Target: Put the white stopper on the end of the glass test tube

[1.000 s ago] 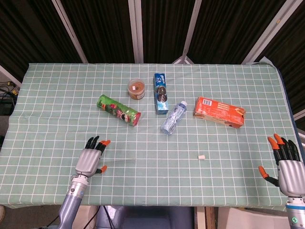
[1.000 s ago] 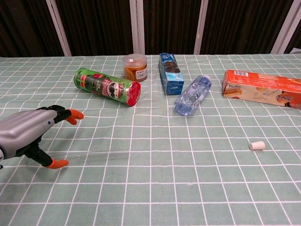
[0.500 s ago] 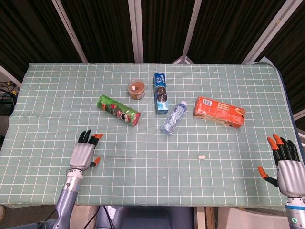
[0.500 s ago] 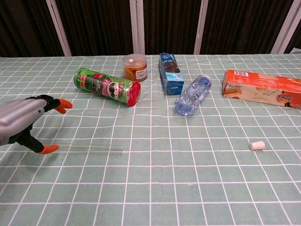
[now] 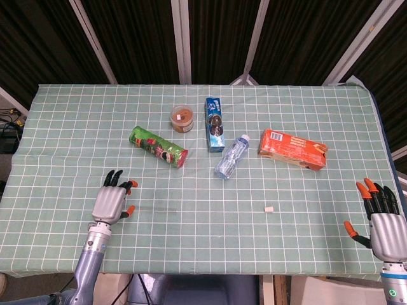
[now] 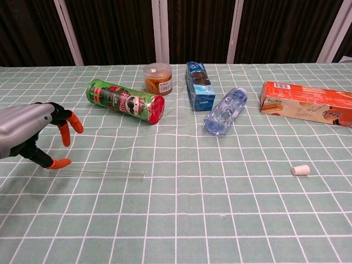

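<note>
The glass tube (image 6: 102, 173) lies flat on the desk (image 5: 76, 127) near its front left, and the left hand (image 6: 30, 135) hangs over the tube's left end with its fingers (image 6: 65, 132) curled downward and apart, gripping nothing, its thumb tip just beside the tube. The white stopper (image 6: 300, 170) lies well apart to the right, in front of the orange box (image 6: 305, 103). The right hand (image 5: 380, 219) sits at the front right edge of the desk with fingers spread and nothing in it, while a green can (image 6: 125, 101), a jar (image 6: 158, 78), a blue pack (image 6: 199, 84) and a bottle (image 6: 224, 111) lie further back.
</note>
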You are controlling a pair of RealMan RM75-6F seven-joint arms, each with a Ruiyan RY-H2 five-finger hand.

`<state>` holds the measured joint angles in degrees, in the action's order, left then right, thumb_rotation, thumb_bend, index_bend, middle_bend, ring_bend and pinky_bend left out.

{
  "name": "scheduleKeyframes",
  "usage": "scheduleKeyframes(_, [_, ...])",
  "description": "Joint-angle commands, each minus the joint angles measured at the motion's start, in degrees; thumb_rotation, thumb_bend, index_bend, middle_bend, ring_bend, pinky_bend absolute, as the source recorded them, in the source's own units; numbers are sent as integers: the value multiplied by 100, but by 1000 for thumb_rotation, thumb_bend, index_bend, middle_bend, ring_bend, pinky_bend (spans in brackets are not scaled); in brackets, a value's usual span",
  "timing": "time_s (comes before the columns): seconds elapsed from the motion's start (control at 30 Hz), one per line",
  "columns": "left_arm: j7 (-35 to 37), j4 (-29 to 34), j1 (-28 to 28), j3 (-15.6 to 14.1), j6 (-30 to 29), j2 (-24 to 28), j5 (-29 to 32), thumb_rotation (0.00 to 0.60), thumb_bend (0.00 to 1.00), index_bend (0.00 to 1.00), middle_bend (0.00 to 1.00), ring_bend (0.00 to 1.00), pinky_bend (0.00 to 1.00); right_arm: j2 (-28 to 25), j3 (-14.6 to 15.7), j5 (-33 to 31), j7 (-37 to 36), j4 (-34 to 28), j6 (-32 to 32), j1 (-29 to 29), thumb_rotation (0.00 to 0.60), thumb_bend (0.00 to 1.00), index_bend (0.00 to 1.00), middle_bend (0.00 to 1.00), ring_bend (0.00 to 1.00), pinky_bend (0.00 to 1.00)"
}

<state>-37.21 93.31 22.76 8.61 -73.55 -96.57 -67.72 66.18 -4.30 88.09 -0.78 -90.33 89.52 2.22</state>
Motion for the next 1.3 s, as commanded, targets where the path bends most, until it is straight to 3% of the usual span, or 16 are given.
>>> scheduleKeyframes(0.03, [-119, 72, 24, -16, -34, -70, 72, 600, 327, 376, 470, 89, 0, -4, 1, -2, -6, -7, -2, -1, 600, 307, 0, 0, 0, 0])
scheduleKeyframes(0.4, [-419, -54, 125, -64, 12, -379, 351, 600, 327, 386, 370, 89, 0, -12, -2, -8, -44, -12, -19, 7, 600, 307, 0, 0, 0, 0])
scheduleKeyframes(0.9, [-589, -167, 212, -94, -8, -603, 561, 600, 329, 480, 397, 89, 0, -15, -11, -26, -77, -28, -21, 6, 600, 307, 0, 0, 0, 0])
scheduleKeyframes(1.3, [-716, -194, 264, -89, -6, -652, 757, 600, 391, 480, 397, 89, 0, -21, -11, -49, -83, -60, -38, 4, 600, 307, 0, 0, 0, 0])
